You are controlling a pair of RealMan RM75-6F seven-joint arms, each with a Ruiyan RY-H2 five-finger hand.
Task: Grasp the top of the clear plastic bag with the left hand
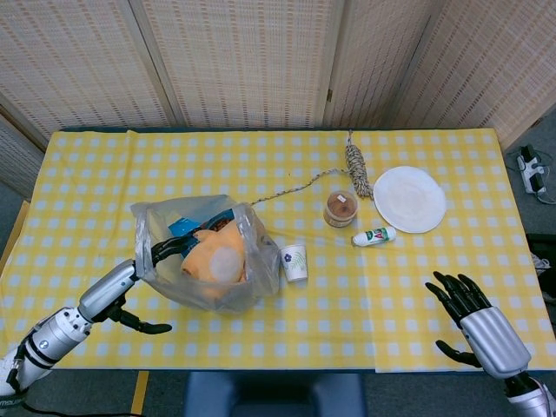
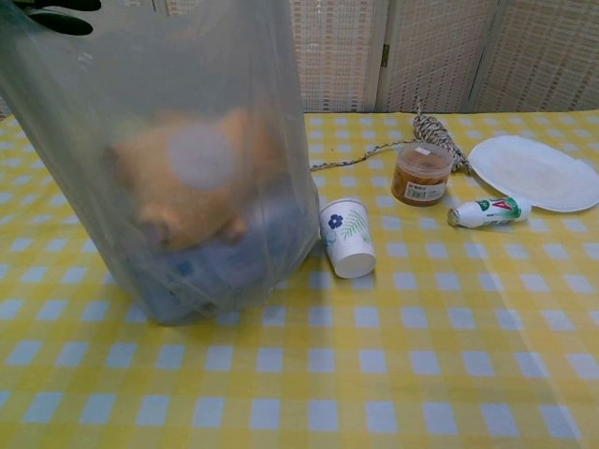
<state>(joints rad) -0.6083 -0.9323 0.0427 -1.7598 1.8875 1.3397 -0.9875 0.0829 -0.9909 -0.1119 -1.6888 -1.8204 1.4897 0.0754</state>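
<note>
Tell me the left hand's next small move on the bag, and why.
Probably close the fingers on the rim. The left hand reaches over the top edge of the clear plastic bag, fingers spread and extended over the opening, not yet gathering plastic.

Bright, even light; soft focus.

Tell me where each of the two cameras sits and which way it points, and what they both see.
Head view: high above the near table edge, looking steeply down; it shows the left hand at the clear plastic bag and the right hand, open, low at right.
Chest view: low at the near edge, looking obliquely down across the table toward the wicker screens; only dark fingertips show at top left.
Shared: the bag, paper cup, jar, small bottle, rope and white plate.
</note>
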